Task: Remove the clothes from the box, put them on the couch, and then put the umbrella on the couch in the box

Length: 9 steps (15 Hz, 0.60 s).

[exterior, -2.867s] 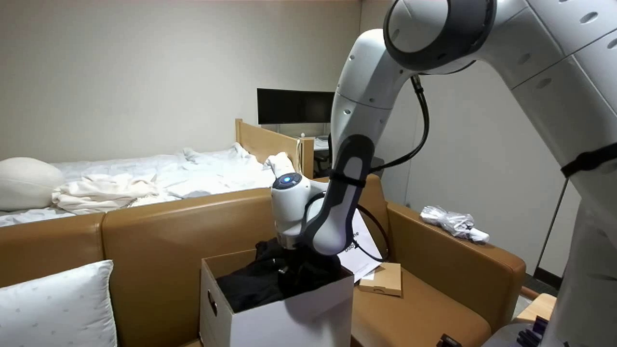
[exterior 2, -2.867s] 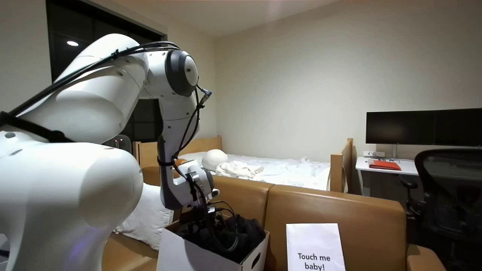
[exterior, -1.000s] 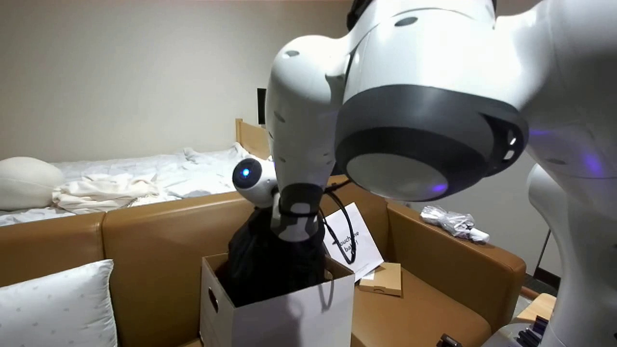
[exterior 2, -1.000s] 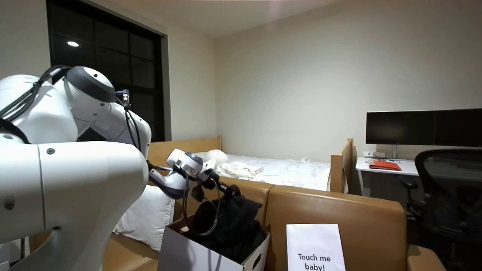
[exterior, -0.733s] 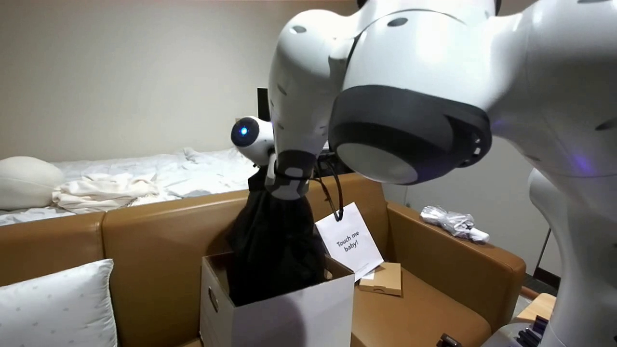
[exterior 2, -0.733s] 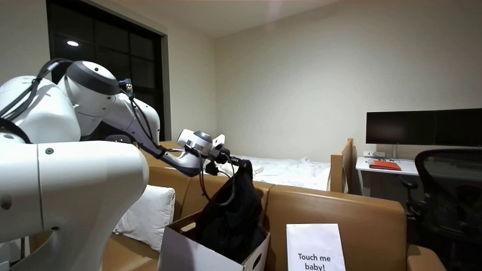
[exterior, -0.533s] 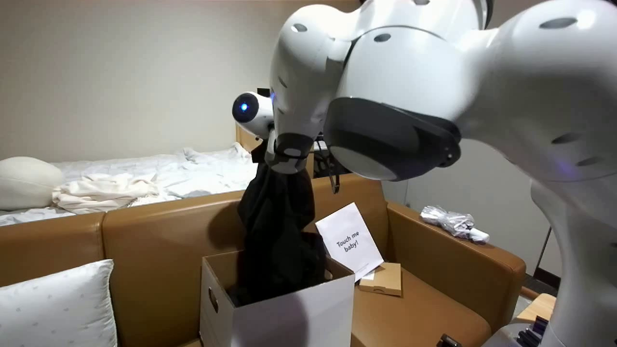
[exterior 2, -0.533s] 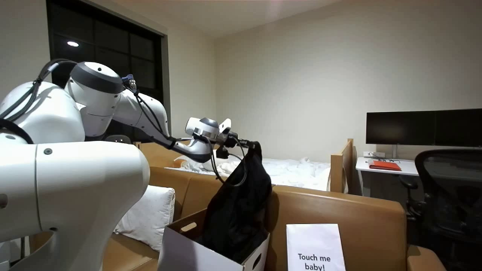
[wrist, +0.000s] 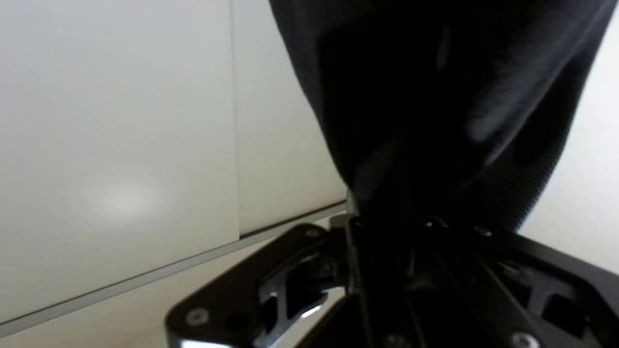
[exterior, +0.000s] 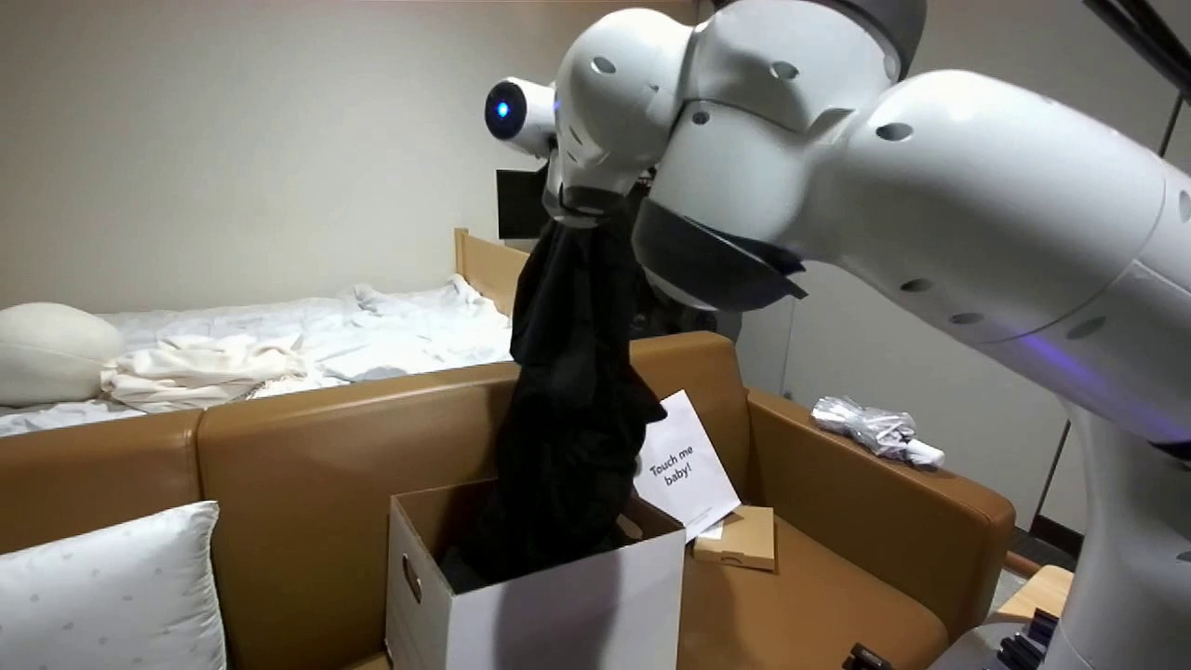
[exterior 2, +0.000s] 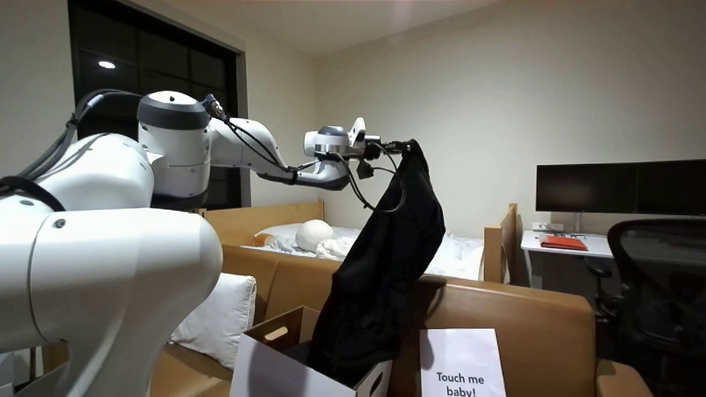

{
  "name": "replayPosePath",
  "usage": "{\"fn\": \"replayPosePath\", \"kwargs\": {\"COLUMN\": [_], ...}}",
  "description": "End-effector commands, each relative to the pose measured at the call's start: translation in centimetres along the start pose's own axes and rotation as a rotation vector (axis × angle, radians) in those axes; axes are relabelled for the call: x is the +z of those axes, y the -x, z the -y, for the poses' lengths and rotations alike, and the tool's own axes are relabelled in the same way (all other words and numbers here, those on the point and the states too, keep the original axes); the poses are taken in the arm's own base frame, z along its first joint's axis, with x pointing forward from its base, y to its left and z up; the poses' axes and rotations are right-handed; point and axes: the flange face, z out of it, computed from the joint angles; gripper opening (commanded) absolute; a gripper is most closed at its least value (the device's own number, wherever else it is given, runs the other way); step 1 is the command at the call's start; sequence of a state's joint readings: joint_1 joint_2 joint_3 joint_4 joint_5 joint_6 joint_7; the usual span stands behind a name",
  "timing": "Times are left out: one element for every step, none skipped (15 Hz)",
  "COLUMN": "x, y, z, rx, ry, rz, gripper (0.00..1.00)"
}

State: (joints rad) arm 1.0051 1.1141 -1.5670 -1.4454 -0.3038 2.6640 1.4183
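Black clothes [exterior 2: 386,248] hang in a long drape from my raised gripper [exterior 2: 407,146]. In the wrist view the gripper [wrist: 394,224] is closed on bunched dark cloth, with the clothes [wrist: 435,121] spreading beyond the fingers. Their lower end is still inside the white box [exterior: 568,614], against its rim. Darker fabric seems to lie low in the box, but shadow hides how much. The box stands on the tan couch [exterior: 354,465]. On the couch's armrest lies a crinkled clear bundle with a white end, apparently the umbrella [exterior: 879,433].
A printed sheet [exterior: 684,470] leans on the backrest beside the box, with a flat brown carton [exterior: 740,540] at its foot. A white pillow [exterior: 112,586] sits on the box's left side. Behind the backrest is a bed [exterior: 326,335].
Earlier my gripper was down in the clothes inside the box. It has risen well above the couch's backrest, pulling the clothes up into a long drape. The box has not moved.
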Motion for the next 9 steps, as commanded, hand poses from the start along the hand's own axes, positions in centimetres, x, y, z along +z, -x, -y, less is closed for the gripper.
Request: {"fn": "replayPosePath", "kwargs": {"x": [1.9, 2.4, 2.9, 3.4, 3.9, 4.7, 5.6, 7.0, 8.6], "y": [-8.8, -11.1, -13.3, -15.4, -17.5, -19.3, -20.9, -22.1, -23.0], "z": [-2.1, -3.0, -4.2, -5.2, -6.5, -7.8, -9.3, -11.0, -12.9], "rx": [0.054, 0.067, 0.081, 0.095, 0.104, 0.102, 0.094, 0.07, 0.046], "ry": [0.09, 0.122, 0.16, 0.199, 0.241, 0.282, 0.327, 0.38, 0.422], "rz": [-0.16, -0.195, -0.227, -0.259, -0.295, -0.332, -0.365, -0.386, -0.409], "gripper": [0.03, 0.03, 0.03, 0.03, 0.03, 0.03, 0.03, 0.03, 0.03]}}
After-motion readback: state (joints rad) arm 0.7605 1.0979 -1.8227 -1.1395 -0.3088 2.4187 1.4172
